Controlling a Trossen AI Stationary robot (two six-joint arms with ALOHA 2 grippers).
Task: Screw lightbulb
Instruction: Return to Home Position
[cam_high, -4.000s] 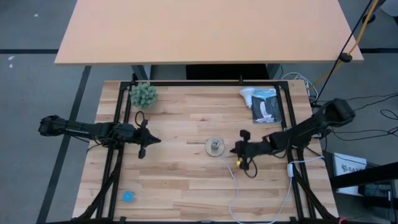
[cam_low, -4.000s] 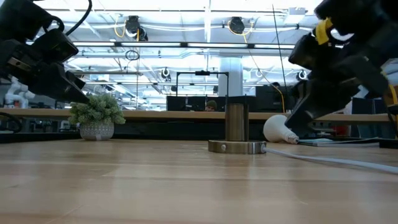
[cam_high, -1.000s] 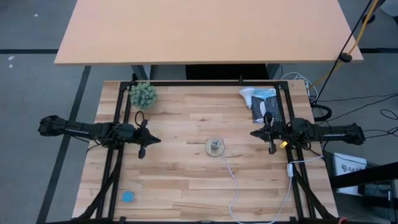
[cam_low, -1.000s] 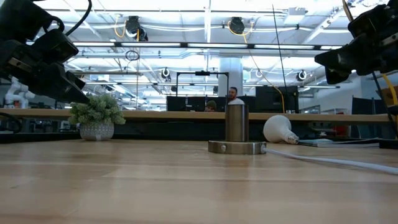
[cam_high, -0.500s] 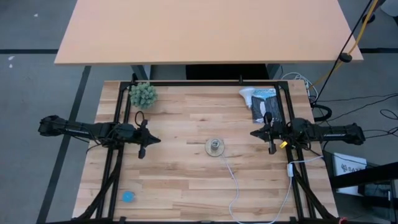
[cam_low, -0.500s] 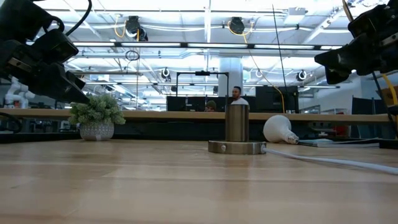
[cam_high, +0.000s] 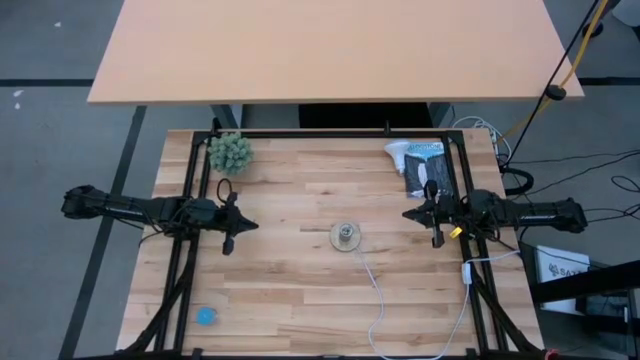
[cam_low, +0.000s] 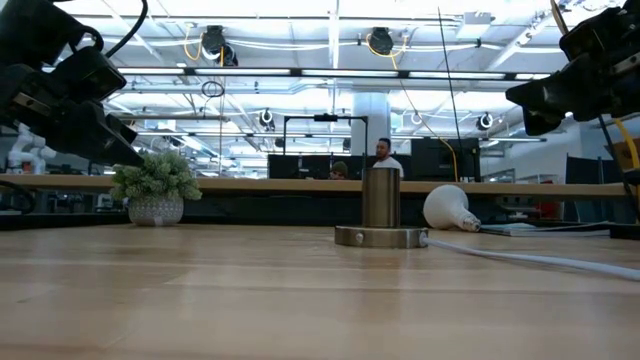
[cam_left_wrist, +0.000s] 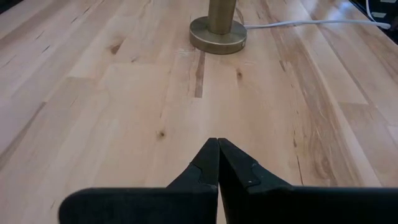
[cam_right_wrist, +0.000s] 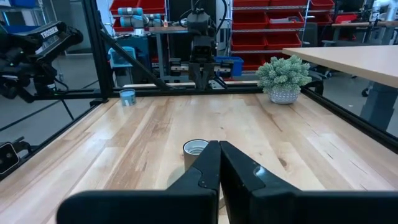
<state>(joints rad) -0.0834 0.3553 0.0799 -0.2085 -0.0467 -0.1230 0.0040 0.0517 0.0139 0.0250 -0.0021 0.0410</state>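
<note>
The white lightbulb (cam_high: 397, 153) lies on its side at the table's far right, next to a dark booklet (cam_high: 430, 170); it also shows in the low view (cam_low: 449, 208). The brass socket (cam_high: 346, 236) stands upright mid-table on its round base, with a white cord (cam_high: 372, 290) running toward the near edge. It shows in the left wrist view (cam_left_wrist: 219, 25) and the right wrist view (cam_right_wrist: 196, 152). My left gripper (cam_high: 250, 226) is shut and empty, left of the socket, above the table. My right gripper (cam_high: 406, 214) is shut and empty, right of the socket, above the table.
A small potted plant (cam_high: 231, 152) stands at the far left. A blue round thing (cam_high: 206, 316) lies at the near left. A black frame rail (cam_high: 330, 133) runs along the table's far edge. Bare wood lies between the grippers and the socket.
</note>
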